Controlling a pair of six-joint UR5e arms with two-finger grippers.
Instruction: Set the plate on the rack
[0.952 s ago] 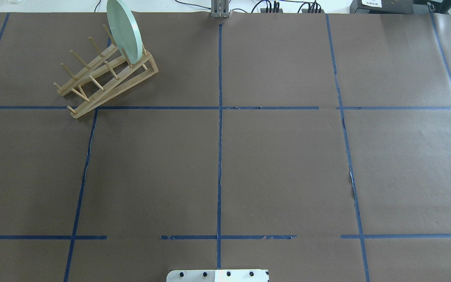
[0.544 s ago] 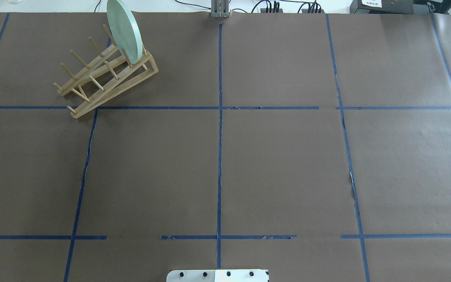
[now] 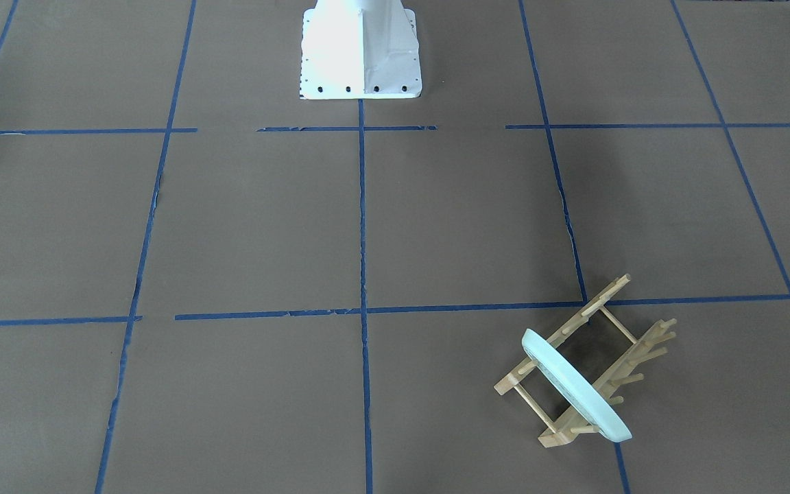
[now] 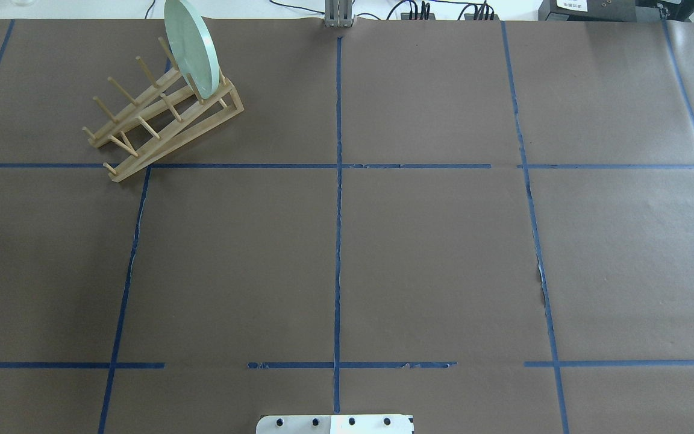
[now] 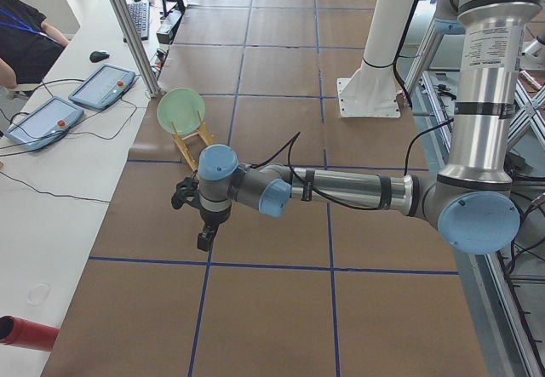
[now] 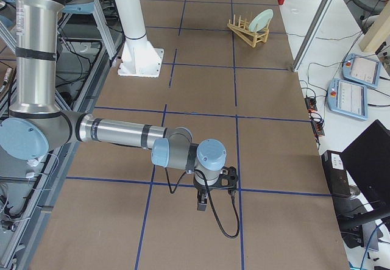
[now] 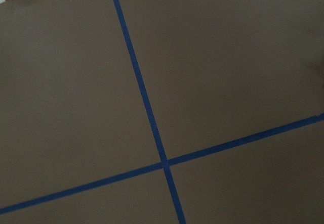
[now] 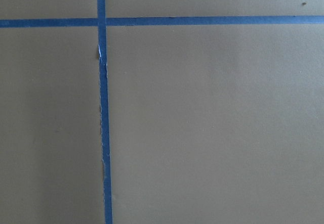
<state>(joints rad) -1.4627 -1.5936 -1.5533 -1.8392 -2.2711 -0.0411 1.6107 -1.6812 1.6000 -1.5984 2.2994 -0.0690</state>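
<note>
The pale mint-green plate stands on edge in the end slot of the light-wood rack at the table's far left. Both also show in the front view, plate and rack. No gripper touches them. My left gripper hangs over the table well away from the rack, and shows only in the exterior left view. My right gripper hangs over the far end of the table, and shows only in the exterior right view. I cannot tell whether either is open or shut. Both wrist views show brown paper and blue tape.
The foot of a white post stands at the table's near middle. An aluminium post rises beside the rack. Tablets and an operator are at the side bench. Blue tape lines grid the brown paper.
</note>
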